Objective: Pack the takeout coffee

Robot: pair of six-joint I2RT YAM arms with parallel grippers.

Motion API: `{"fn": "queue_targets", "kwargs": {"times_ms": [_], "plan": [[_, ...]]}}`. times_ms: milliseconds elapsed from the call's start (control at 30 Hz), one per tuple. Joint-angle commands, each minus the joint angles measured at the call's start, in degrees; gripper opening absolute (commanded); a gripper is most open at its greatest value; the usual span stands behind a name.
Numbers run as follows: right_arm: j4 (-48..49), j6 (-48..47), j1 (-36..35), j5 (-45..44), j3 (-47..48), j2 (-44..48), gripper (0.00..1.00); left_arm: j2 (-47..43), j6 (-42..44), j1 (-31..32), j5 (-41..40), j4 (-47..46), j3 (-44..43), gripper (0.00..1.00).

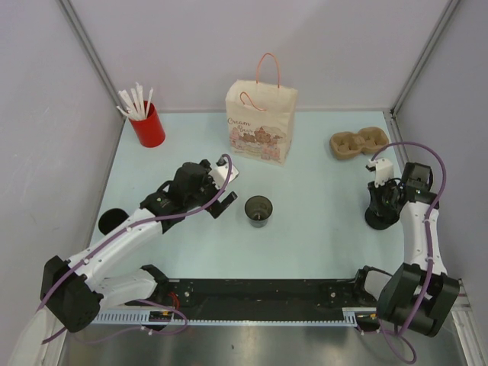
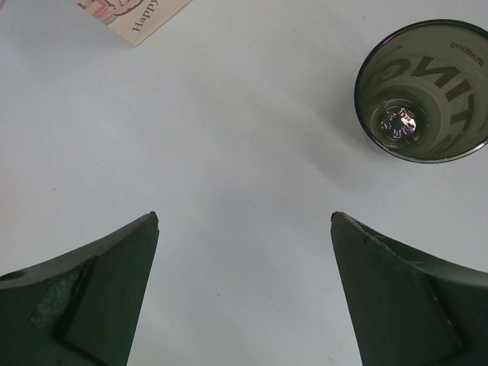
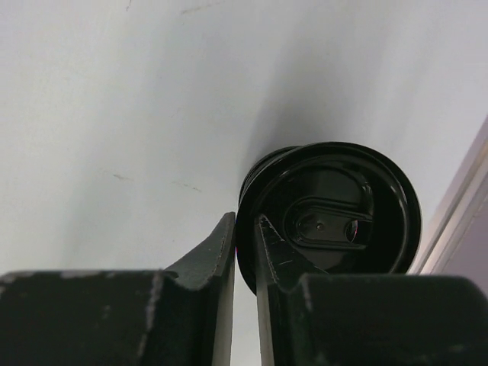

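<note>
The coffee cup (image 1: 258, 210) stands mid-tabletop (image 1: 320, 236), before the paper bag (image 1: 261, 122); straw cup (image 1: 147, 126) back left, cup carrier (image 1: 358, 145) back right, lid (image 3: 381, 191) right.

Your white-and-black left arm (image 1: 114, 248) lies low, stretched forward and to the right from its base. Its black two-finger left gripper (image 2: 244, 217) points ahead and downward, jaws spread wide with nothing between them. Your white-and-black right arm (image 1: 415, 229) stands folded upright, wrist bent over. Its black right gripper (image 3: 244, 221) points down at a slant, fingers nearly together, pinching the rim of a squat black round lid (image 3: 335, 206)
</note>
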State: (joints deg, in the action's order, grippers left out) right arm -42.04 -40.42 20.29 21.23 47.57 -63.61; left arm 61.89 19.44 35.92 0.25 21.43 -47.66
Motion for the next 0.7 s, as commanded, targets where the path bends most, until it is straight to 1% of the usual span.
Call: {"fn": "queue_targets", "kwargs": {"times_ms": [0,233,333,433,533,567,667], "plan": [[1.35,1.14,-1.22,-1.28,-0.02,4.11,0.14,0.25,-0.98,-0.50,0.80,-2.45,0.29,0.99],[0.38,1.58,-2.89,-2.78,0.24,7.54,0.09,0.16,-0.81,-0.59,0.89,-2.62,0.46,0.99],[-1.28,2.19,-4.21,-1.90,1.47,9.12,0.08,-0.36,-0.46,-0.68,1.50,-2.89,0.72,0.99],[-4.53,2.98,-7.01,0.82,3.93,10.44,0.08,-1.68,0.24,-0.59,2.73,-3.32,1.25,0.99],[-7.00,4.03,-12.19,3.11,6.56,11.23,0.07,-3.79,0.95,-0.68,3.18,-4.38,2.13,0.99],[-7.52,4.30,-15.60,3.81,7.70,11.14,0.07,-4.40,1.30,-0.59,3.61,-4.73,2.39,0.99],[-9.11,5.27,-21.67,4.17,9.99,10.18,0.08,-6.42,3.14,-0.59,5.62,-5.52,2.66,1.00]]}}
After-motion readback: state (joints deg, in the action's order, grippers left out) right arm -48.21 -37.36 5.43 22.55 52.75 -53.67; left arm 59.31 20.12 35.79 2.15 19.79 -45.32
